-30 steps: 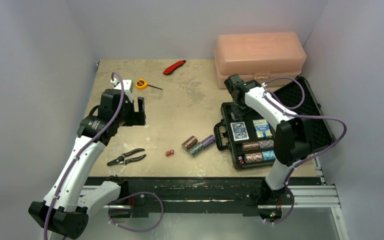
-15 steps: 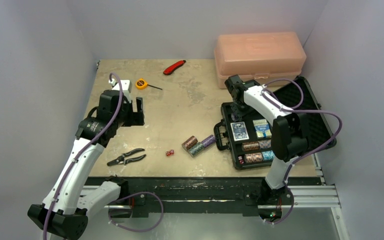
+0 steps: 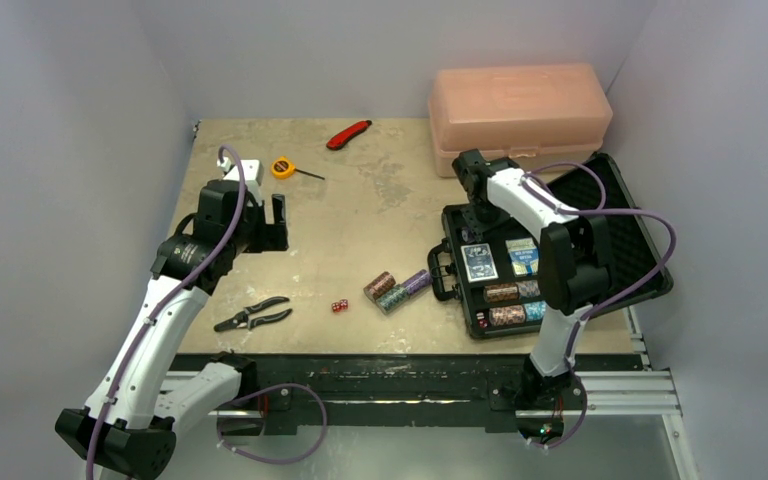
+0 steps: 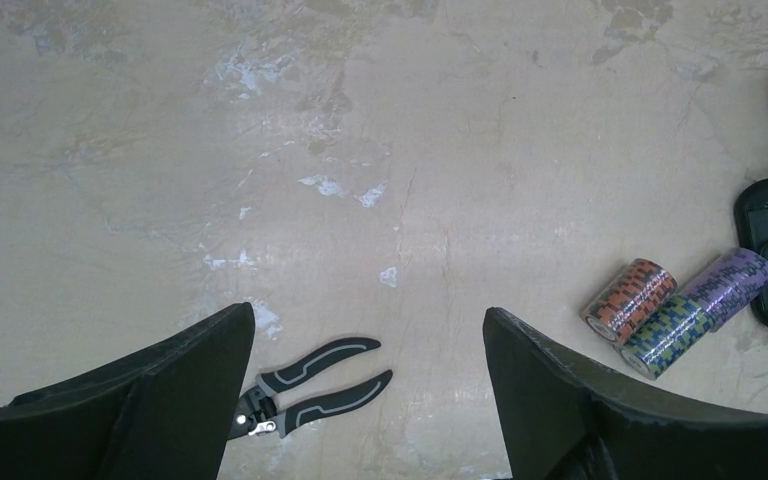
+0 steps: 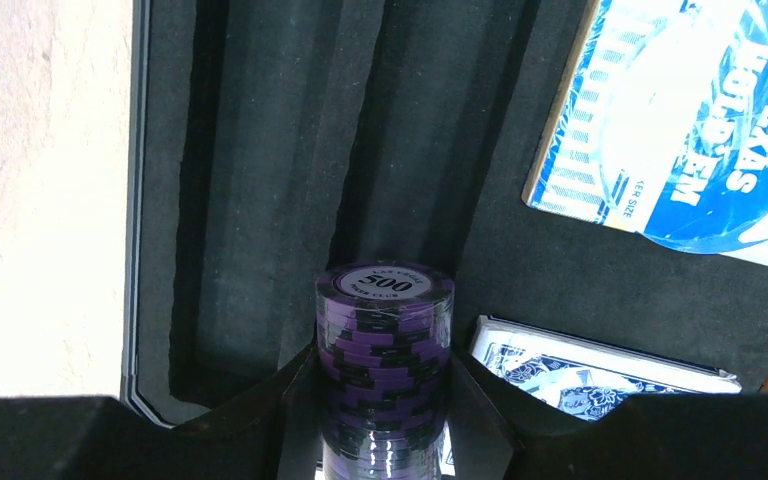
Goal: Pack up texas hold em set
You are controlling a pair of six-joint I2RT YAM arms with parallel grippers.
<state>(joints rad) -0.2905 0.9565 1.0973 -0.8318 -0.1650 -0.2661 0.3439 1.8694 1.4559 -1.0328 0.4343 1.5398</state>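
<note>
Gripper notes: right gripper is clamping a purple 500 chip roll between its two fingers, jaws partway closed against the roll's sides. The roll is standing upright in the wrist view with its printed face on top. It is hanging over the empty black foam channels at the upper left corner of the case; whether the roll is touching the foam, cannot tell. The case is lying open at right centre of the top view, with its lid resting toward the right edge. Two blue card decks are sitting side by side in the tray, and four packed chip rolls are lying in two rows below them. Left gripper is hovering wide open and empty over bare worktop at left centre. Three loose chip rolls are lying side by side on the worktop just left of the case handle, with red dice near them to the left. Pliers are lying at lower left. A yellow tape measure and a red utility knife are lying toward the top, and a pink box is standing behind the case.
</note>
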